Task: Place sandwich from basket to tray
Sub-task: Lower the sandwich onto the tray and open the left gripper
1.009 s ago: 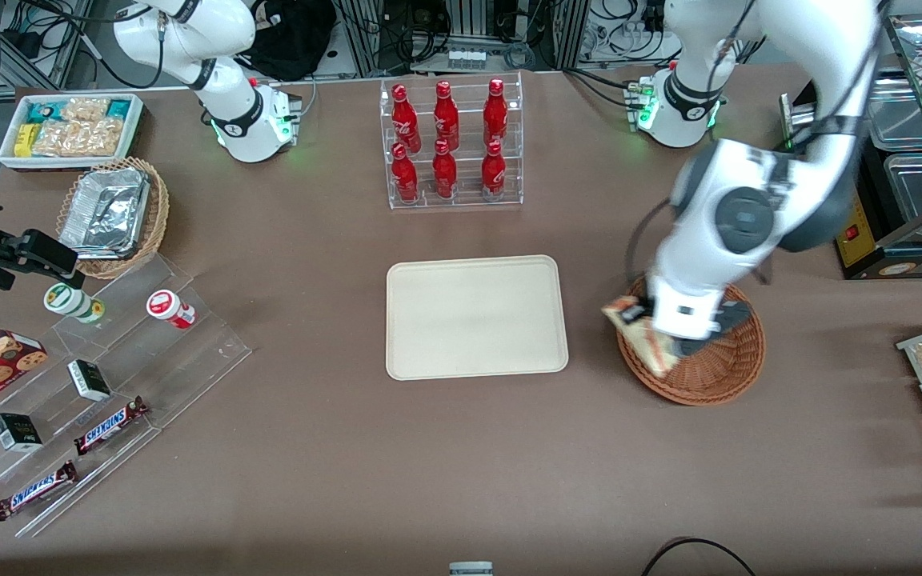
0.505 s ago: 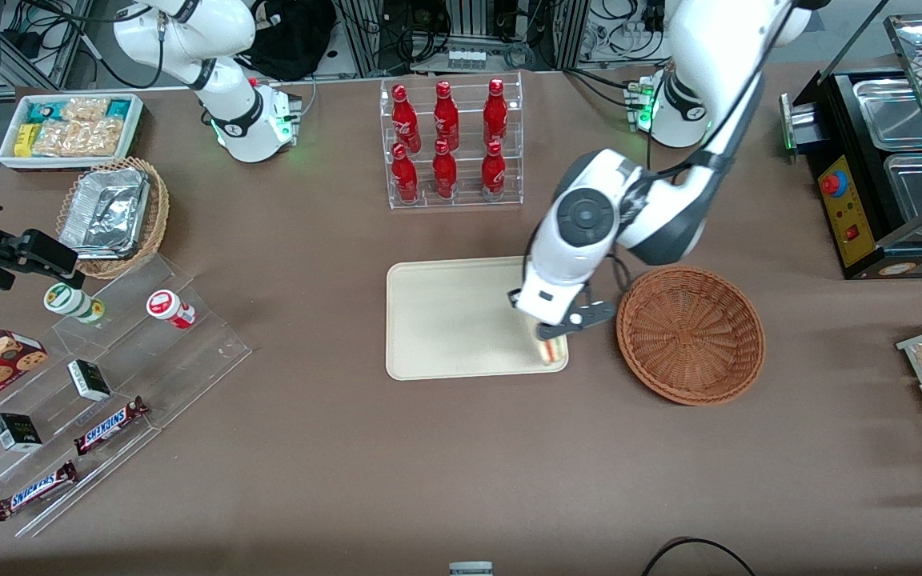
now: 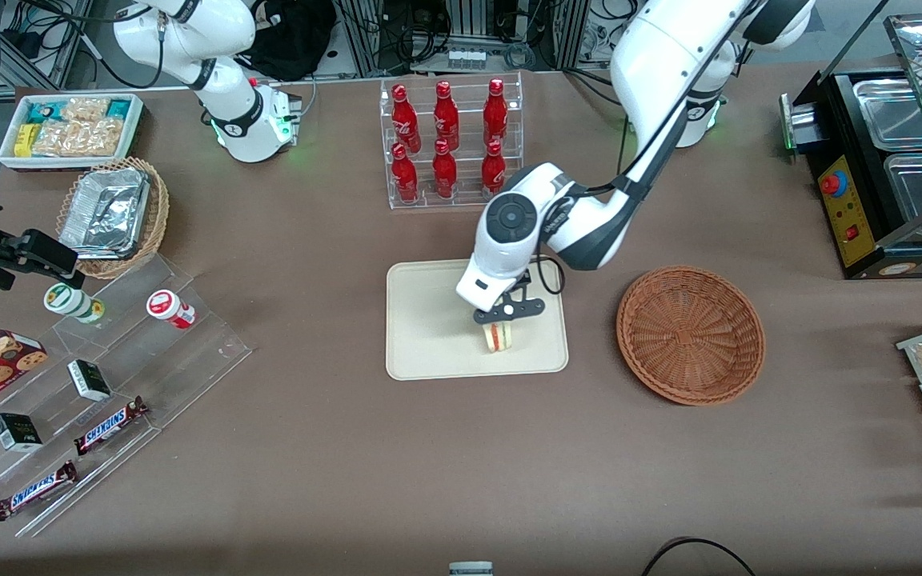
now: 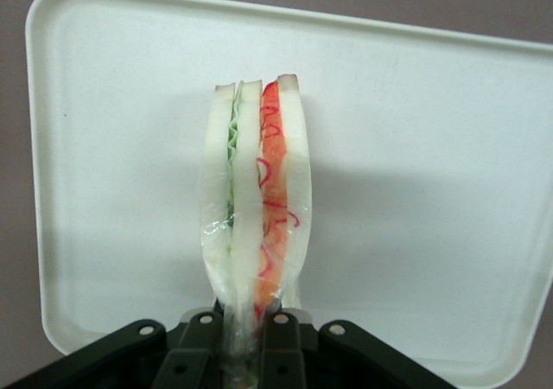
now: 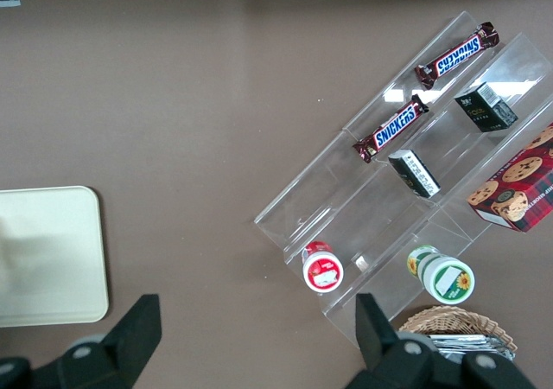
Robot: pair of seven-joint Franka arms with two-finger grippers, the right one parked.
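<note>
My left gripper (image 3: 501, 317) is over the cream-beige tray (image 3: 429, 336), shut on the sandwich (image 3: 498, 337), a clear-wrapped wedge of pale bread with red and green filling. In the left wrist view the sandwich (image 4: 257, 190) hangs from the black fingers (image 4: 281, 346), pinched at its wrapped end, with the tray (image 4: 415, 147) under it. Whether the sandwich touches the tray I cannot tell. The reddish-brown wicker basket (image 3: 691, 334) stands beside the tray, toward the working arm's end, with nothing in it.
A clear rack of red bottles (image 3: 450, 144) stands farther from the front camera than the tray. Toward the parked arm's end are a tan wicker basket with foil containers (image 3: 113, 214), a white bin of snacks (image 3: 70, 128) and clear steps with candy bars (image 3: 109, 424).
My gripper has carried the sandwich out of the basket and over the tray, moving toward the parked arm's end. The basket is left empty.
</note>
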